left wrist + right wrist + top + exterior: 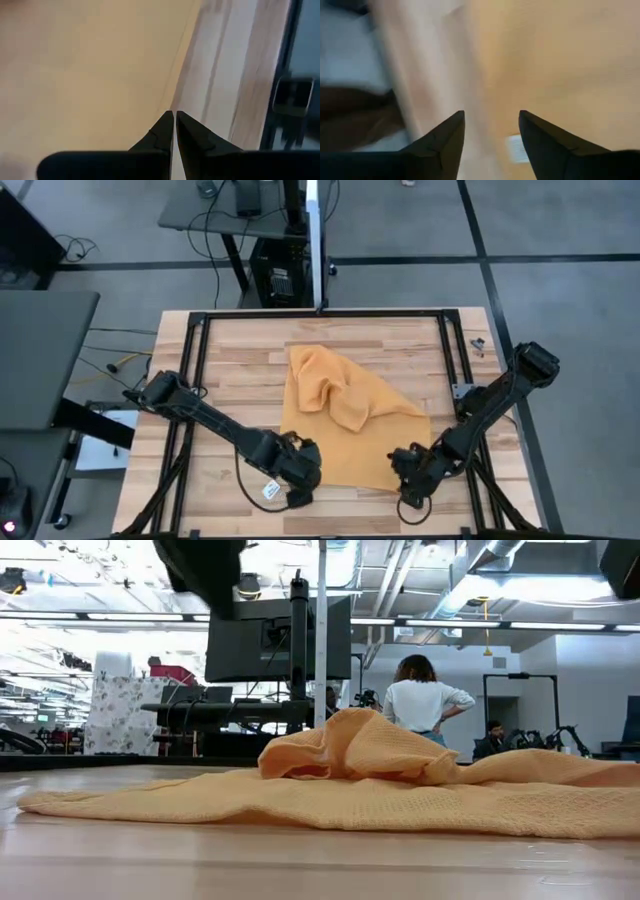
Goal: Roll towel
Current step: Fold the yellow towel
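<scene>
We see the towel [345, 420] lying mid-bench in the high view, spread from the centre toward the lower right of the frame, with a bunched hump near its upper left part. In the low view that hump [350, 750] rises above an otherwise flat sheet, so the cloth is not yet smoothed, and no roll has begun.

Our left claw [300, 480] sits at the lower centre of the high view, at the towel's near edge; its wrist view shows the fingers [165, 131] pressed together with nothing visible between them. Our right claw [410, 477] is at the lower right, by the near right corner, with its fingers [451, 132] well apart over the cloth; a small white tag [516, 148] shows between them.

We judge the towel thin, soft and light: it will drape, wrinkle and slide on the smooth wooden bench [230, 360] rather than hold shape. The near edge and its two corners look like the best places to pinch, pulling outward to flatten the hump before rolling evenly.
</scene>
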